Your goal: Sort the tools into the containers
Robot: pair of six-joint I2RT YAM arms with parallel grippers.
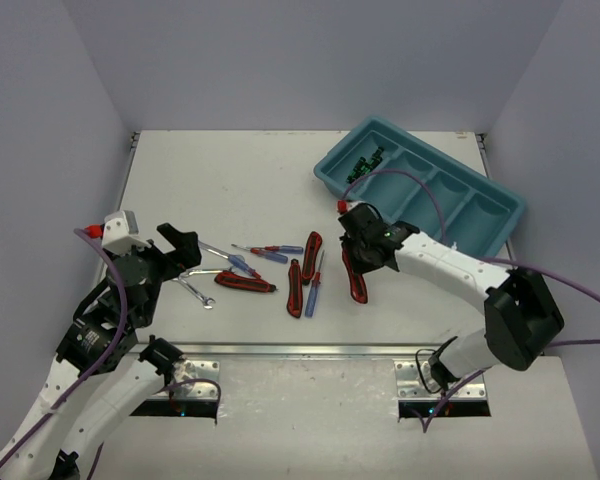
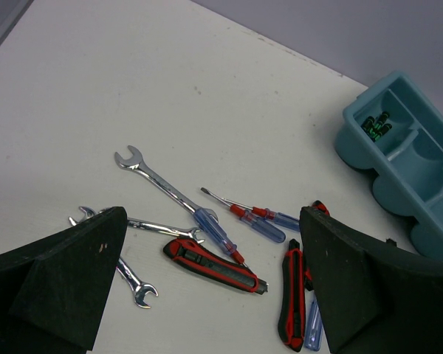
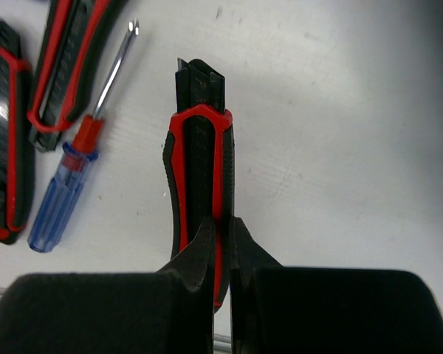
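Observation:
My right gripper (image 3: 223, 225) is shut on the near end of a red-and-black utility knife (image 3: 199, 169), which is lifted off the table; in the top view the gripper (image 1: 358, 240) is over that knife (image 1: 356, 280). My left gripper (image 1: 185, 250) is open and empty, above the left tools. Between its fingers (image 2: 332, 280) I see three silver wrenches (image 2: 159, 181), a knife (image 2: 214, 264) and blue-and-red screwdrivers (image 2: 218, 232). Black-and-green batteries (image 1: 365, 165) lie in the left end compartment of the teal tray (image 1: 480, 235).
Two more knives (image 1: 295, 288) (image 1: 310, 255) and a blue screwdriver (image 1: 313, 290) lie mid-table, left of my right gripper. Another knife (image 1: 245, 283) lies near the wrenches (image 1: 195, 290). The tray stands at the back right, set at an angle.

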